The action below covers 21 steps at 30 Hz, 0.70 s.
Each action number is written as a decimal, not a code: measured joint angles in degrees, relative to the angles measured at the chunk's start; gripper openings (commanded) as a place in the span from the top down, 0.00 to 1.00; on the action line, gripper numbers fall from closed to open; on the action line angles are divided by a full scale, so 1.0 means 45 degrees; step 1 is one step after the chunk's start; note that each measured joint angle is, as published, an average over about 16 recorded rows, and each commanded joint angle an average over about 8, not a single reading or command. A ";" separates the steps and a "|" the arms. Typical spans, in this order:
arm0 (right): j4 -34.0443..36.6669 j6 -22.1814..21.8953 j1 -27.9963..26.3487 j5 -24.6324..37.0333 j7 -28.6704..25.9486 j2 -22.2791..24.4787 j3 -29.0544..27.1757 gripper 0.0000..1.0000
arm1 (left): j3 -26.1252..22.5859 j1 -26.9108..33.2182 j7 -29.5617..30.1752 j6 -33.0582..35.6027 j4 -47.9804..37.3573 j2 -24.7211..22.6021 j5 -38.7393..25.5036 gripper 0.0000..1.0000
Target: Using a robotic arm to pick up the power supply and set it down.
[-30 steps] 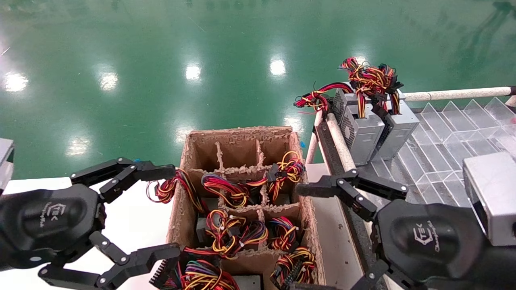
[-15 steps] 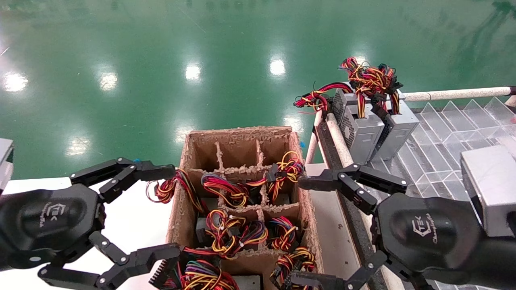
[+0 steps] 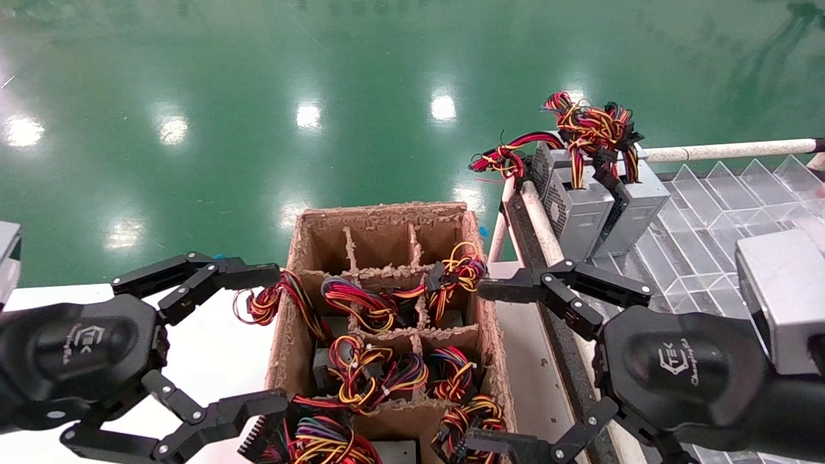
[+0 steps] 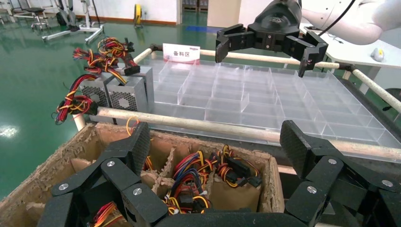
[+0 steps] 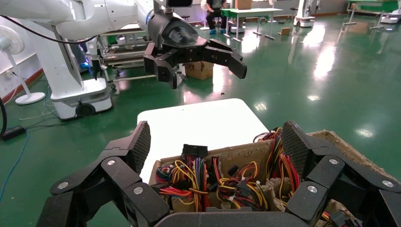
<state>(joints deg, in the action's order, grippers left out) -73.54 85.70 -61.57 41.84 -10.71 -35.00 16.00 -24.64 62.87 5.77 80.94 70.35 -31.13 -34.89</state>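
A brown cardboard box (image 3: 380,216) with dividers holds power supplies. Only bits of their grey cases (image 3: 324,368) show under red, yellow and black wire bundles (image 3: 367,370). Three more grey power supplies (image 3: 580,216) stand upright on the clear tray (image 3: 702,258), with their wires on top. My left gripper (image 3: 267,341) hangs open at the box's left wall, holding nothing. My right gripper (image 3: 483,367) is open at the box's right wall, one finger over the near right corner. Each wrist view looks between its own gripper's open fingers, left (image 4: 215,146) and right (image 5: 216,144), into the box.
A white table (image 3: 213,348) lies left of the box. The clear divided tray is framed by pale rails (image 3: 541,225). A grey camera block (image 3: 783,303) sits on my right wrist. Green floor (image 3: 258,96) lies beyond. The white left arm (image 5: 94,14) and its base stand across from the box.
My right gripper has barely moved, and its lower finger shows a little more over the box's near right corner. The left gripper has stayed put.
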 measured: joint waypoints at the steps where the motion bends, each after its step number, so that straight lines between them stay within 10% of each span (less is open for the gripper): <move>1: 0.0003 -0.0001 -0.0002 0.0001 0.0001 -0.0001 0.0001 0.00 | 0.0000 0.0000 0.0000 0.0000 0.0000 0.0000 0.0000 0.00; 21: 0.0028 -0.0011 -0.0019 0.0018 0.0017 -0.0010 0.0009 0.00 | 0.0000 0.0000 0.0000 0.0000 0.0000 0.0000 0.0000 0.00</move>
<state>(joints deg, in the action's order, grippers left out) -73.41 85.65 -61.65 41.93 -10.63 -35.04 16.04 -24.64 62.87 5.77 80.94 70.35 -31.13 -34.89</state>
